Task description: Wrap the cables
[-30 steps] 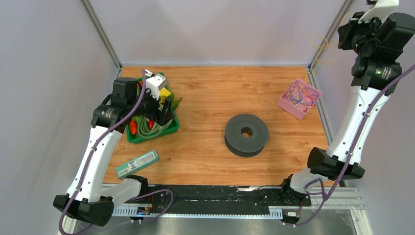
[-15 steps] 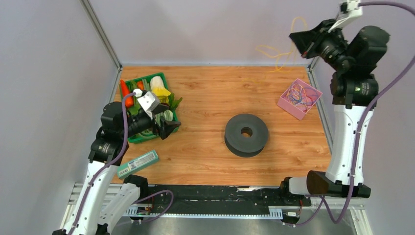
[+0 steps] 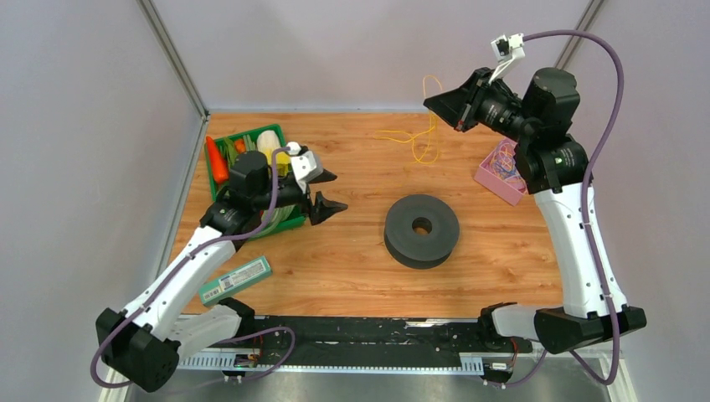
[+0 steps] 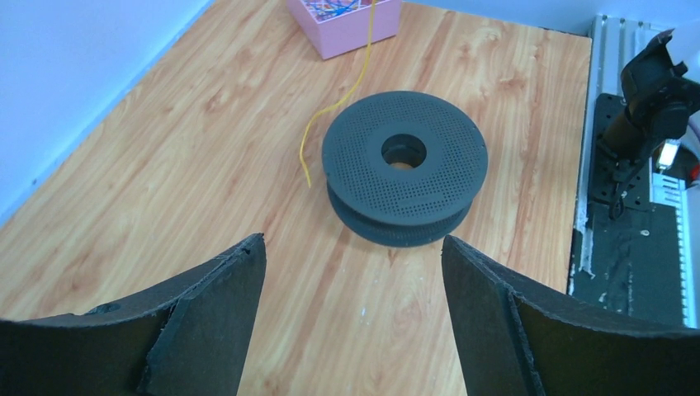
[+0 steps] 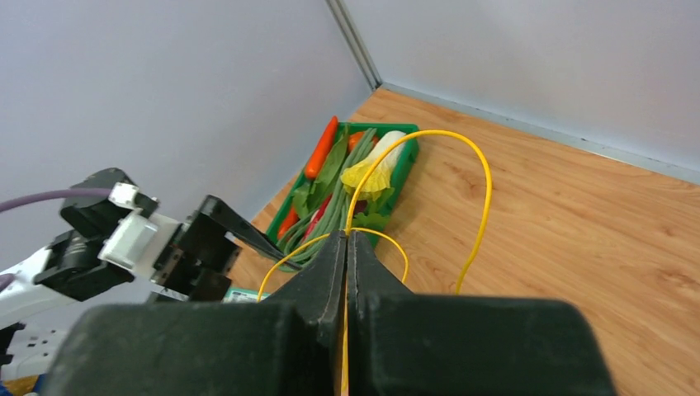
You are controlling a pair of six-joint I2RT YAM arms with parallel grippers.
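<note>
My right gripper (image 3: 431,103) is high over the back of the table, shut on a thin yellow cable (image 3: 429,126) that hangs in loops below it; in the right wrist view the cable (image 5: 483,206) runs between the closed fingers. More coloured cables lie in the pink box (image 3: 509,170) at the back right. A dark grey spool (image 3: 422,230) lies flat mid-table; it also shows in the left wrist view (image 4: 404,167), with the yellow cable (image 4: 330,111) hanging beside it. My left gripper (image 3: 333,191) is open and empty, left of the spool, above the wood.
A green basket (image 3: 252,234) of vegetables, with carrots and coiled green beans, stands at the back left under the left arm. A green-and-white box (image 3: 235,280) lies near the front left. Grey walls close the sides and back.
My right gripper has swung left and down from the back right corner, carrying the yellow cable over the table. My left gripper has moved right from the basket toward the spool.
</note>
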